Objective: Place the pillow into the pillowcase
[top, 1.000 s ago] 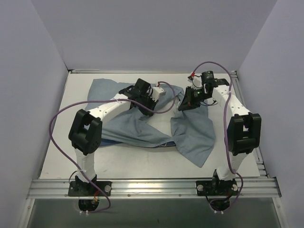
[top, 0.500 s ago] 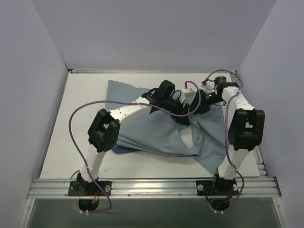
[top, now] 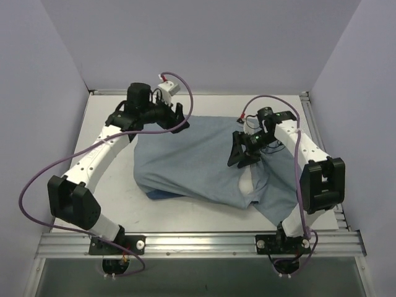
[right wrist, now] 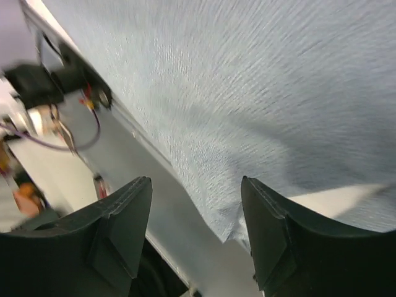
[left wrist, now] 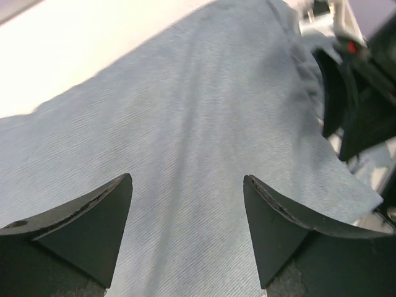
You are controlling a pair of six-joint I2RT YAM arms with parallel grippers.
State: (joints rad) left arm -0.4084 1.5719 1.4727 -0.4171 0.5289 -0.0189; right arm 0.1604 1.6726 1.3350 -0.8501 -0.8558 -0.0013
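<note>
The pillowcase lies spread on the table, pale grey-blue face up, with a dark blue edge at its near left. The pillow can't be made out: only a small patch of white table shows in a gap of the cloth near the right. My left gripper hovers open at the cloth's far left corner; in the left wrist view its open gripper has only cloth beneath. My right gripper stands open over the cloth's right part. In the right wrist view that gripper holds nothing, above the cloth's edge.
Grey-violet walls close in the white table on the left, back and right. An aluminium rail with both arm bases runs along the near edge. Purple cables loop off both arms.
Both grippers have opened and let go of the cloth. The left arm rose and drew back towards the far left. The pillowcase now lies flatter and wider.
</note>
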